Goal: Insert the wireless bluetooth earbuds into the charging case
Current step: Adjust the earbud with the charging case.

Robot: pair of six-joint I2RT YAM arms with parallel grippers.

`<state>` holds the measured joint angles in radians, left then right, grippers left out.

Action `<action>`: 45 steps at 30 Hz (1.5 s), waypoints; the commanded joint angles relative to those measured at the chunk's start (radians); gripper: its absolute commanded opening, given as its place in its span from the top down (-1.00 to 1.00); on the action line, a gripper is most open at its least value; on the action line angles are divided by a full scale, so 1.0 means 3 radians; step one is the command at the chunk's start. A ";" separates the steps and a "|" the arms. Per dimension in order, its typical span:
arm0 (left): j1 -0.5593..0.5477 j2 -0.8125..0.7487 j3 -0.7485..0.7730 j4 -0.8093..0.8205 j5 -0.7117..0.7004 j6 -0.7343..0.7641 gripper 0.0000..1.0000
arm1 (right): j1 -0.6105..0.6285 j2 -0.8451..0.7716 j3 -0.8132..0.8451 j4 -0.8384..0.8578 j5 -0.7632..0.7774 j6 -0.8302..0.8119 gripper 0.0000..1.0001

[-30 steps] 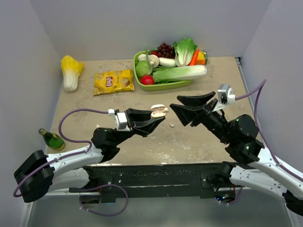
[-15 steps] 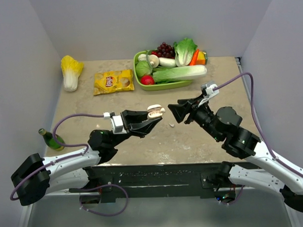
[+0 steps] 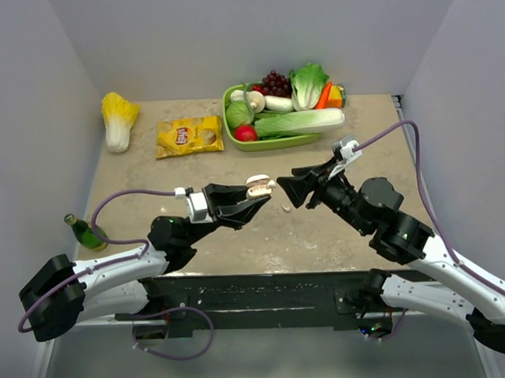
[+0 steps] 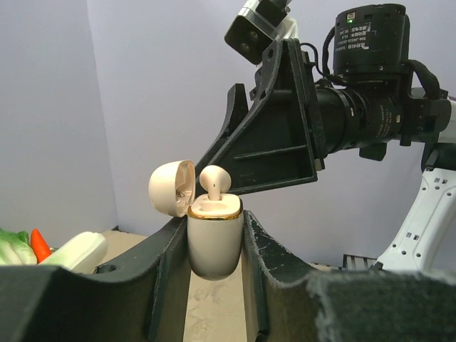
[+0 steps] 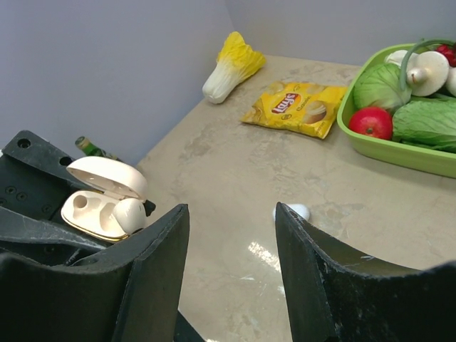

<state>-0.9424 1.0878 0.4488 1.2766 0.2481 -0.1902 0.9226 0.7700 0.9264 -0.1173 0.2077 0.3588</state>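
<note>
Locate loose earbud on tabletop at 6 o'clock from half-open, empty right tool, farther than left tool clamping open charging case.

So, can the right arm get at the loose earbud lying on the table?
Probably yes. The right claw is open and empty, the earbud lies uncovered on the table just ahead, and the charging case in the left claw is off to one side.
</note>
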 commanded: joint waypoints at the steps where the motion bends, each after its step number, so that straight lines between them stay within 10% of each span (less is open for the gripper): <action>1: 0.0017 0.0025 0.0007 0.1988 -0.0045 0.0082 1.00 | 0.0003 -0.0015 0.0077 0.0181 -0.0155 0.0031 -0.09; 45: 0.0022 0.0332 0.0150 0.2065 -0.0127 0.0117 1.00 | 0.0161 -0.0102 -0.0041 0.0248 -0.0370 0.0108 -0.09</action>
<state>-0.9371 1.1854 0.4545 1.2972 0.2138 -0.1787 0.9649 0.7452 0.9234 -0.0875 0.1104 0.3817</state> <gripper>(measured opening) 0.348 0.545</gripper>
